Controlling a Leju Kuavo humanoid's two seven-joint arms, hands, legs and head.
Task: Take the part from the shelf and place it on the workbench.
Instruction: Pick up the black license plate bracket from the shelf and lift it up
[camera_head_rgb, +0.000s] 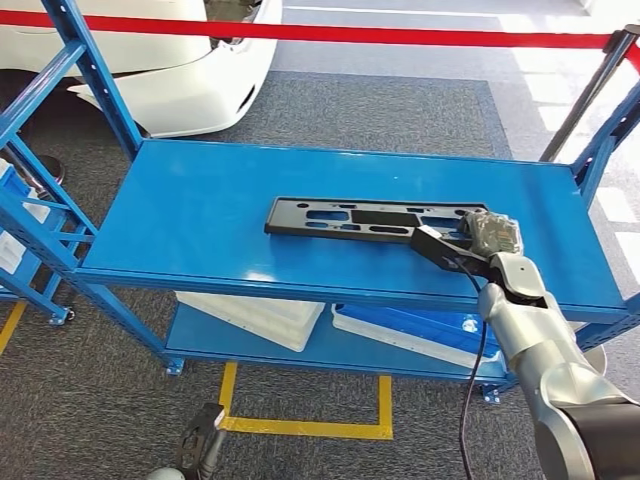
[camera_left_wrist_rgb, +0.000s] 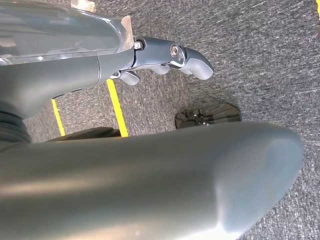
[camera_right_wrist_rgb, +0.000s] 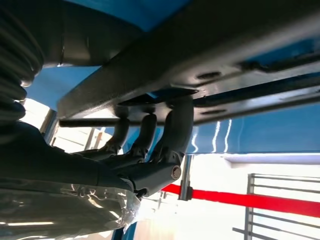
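Right hand on part, top shelf.
I see the shelf (camera_head_rgb: 204, 215) carrying the flat black part (camera_head_rgb: 355, 218); my right hand (camera_head_rgb: 483, 240) grips its end, fingers (camera_right_wrist_rgb: 177, 125) curled around it; left hand (camera_left_wrist_rgb: 170, 57) hangs empty, fingers spread.

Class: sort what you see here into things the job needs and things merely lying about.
Needed: black part; blue shelf; right hand, gripping the part's end.

Lying about: white tray and blue tray below; red barrier tape; white car.
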